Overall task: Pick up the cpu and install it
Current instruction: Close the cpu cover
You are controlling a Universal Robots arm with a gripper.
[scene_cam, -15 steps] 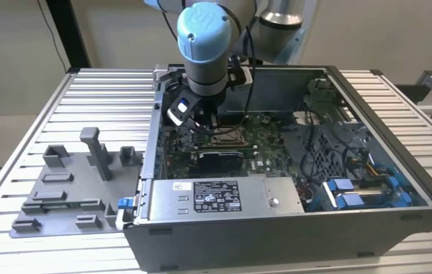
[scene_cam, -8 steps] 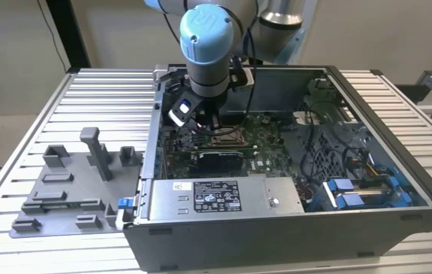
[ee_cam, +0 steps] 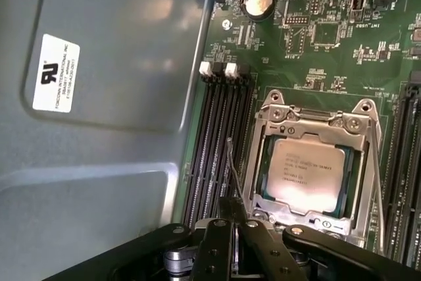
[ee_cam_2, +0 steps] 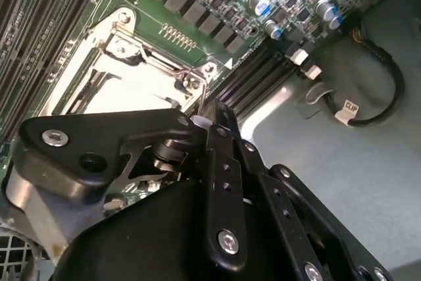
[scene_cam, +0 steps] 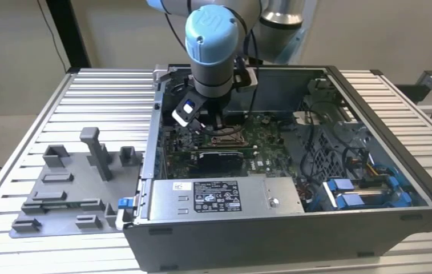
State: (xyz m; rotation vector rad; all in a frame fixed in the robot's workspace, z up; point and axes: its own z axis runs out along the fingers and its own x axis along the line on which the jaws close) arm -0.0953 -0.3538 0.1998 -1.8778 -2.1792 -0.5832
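Note:
The cpu [ee_cam: 306,172], a flat square chip with a pale silver top, lies inside the square metal socket frame [ee_cam: 317,121] on the green motherboard [ee_cam: 316,37]. In the second wrist view the socket frame [ee_cam_2: 122,47] shows with a glaring bright centre, partly hidden by the black gripper body. My gripper [scene_cam: 214,127] hangs inside the open computer case [scene_cam: 398,148], just above the socket [scene_cam: 225,137]. In the first wrist view the gripper [ee_cam: 233,231] sits beside the socket's edge, apart from the chip. A thin wire lever [ee_cam: 231,162] stands along the frame's side.
Dark memory slots [ee_cam: 217,143] run beside the socket. The case's grey wall [ee_cam: 105,97] is close by. A power supply [scene_cam: 216,197] and blue plastic brackets [scene_cam: 352,191] fill the case's near part. Grey plastic fixture blocks [scene_cam: 71,182] stand on the slatted table at the exterior view's left.

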